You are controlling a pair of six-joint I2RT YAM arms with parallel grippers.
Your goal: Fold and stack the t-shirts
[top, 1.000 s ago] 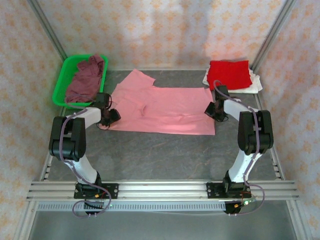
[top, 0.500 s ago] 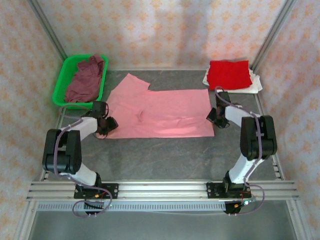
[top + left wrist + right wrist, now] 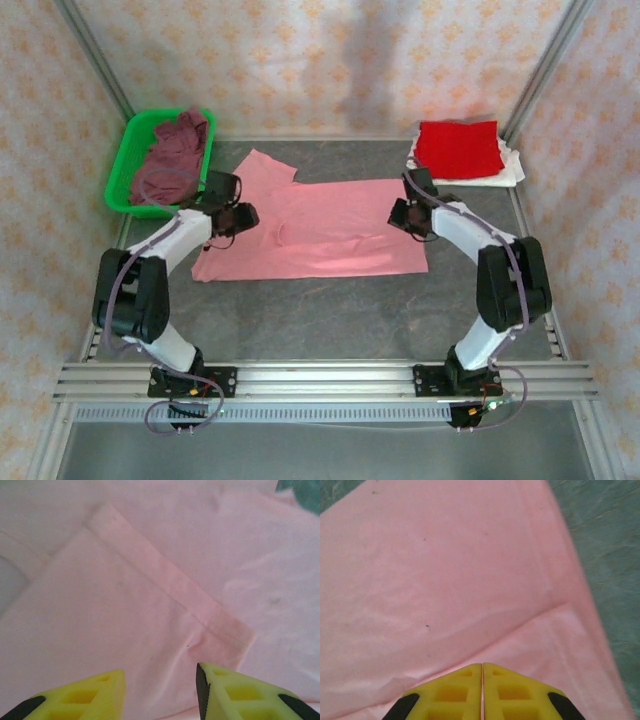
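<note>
The soft light-pink short-sleeved t-shirt [image 3: 320, 225] lies spread on the grey desk [image 3: 330, 310], directly under both hands. The left hand [image 3: 160, 690] is poised over it with yellow fingers spread and nothing between them. The shirt's stitched sleeve hem [image 3: 170, 592] runs just ahead of its tips. The right hand [image 3: 482, 690] sits over the shirt's opposite edge, fingers pressed together. A doubled layer of cloth ends at its tips, and I cannot tell whether a thin ply is caught there.

Beyond the right hand, the folded bright-red t-shirt [image 3: 458, 148] rests on the white t-shirt [image 3: 508, 170]. Beyond the left hand, the dusty-maroon t-shirt [image 3: 172, 150] is heaped in the green plastic basket [image 3: 122, 175].

If cloth is snagged, lifting the right hand would likely drag the fold askew. A shallow pinch by the left hand might take only the top layer, peeling the sleeve open. Uneven pulls would wrinkle the shirt.
</note>
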